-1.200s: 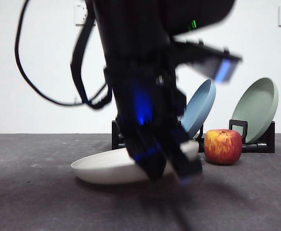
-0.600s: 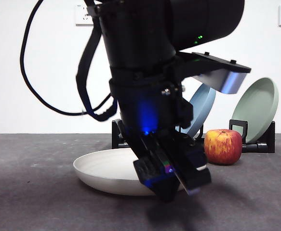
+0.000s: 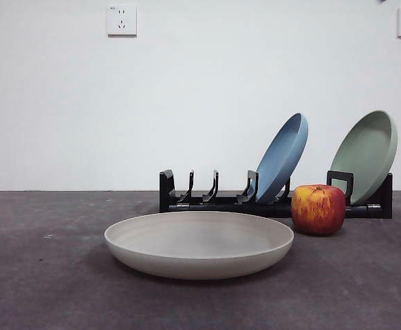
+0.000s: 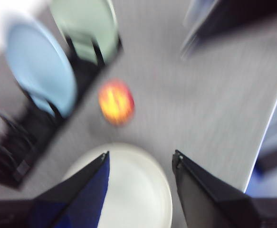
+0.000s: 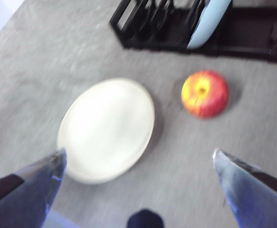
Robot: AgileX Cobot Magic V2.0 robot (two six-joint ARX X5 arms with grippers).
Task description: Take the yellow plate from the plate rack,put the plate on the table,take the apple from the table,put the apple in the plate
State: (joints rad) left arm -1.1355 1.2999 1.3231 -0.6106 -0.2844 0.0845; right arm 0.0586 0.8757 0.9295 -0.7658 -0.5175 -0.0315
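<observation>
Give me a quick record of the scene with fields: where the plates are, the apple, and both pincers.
yellow plate: flat on the table, in front of the plate rack, empty
apple: on the table, beside the yellow plate, apart from it
blue plate: leaning in the rack
green plate: leaning in the rack
left pincer: open, above the yellow plate, holding nothing
right pincer: open, raised, holding nothing

Arm gone from front view; yellow plate (image 3: 199,244) released, flat on table (image 3: 42,275).
</observation>
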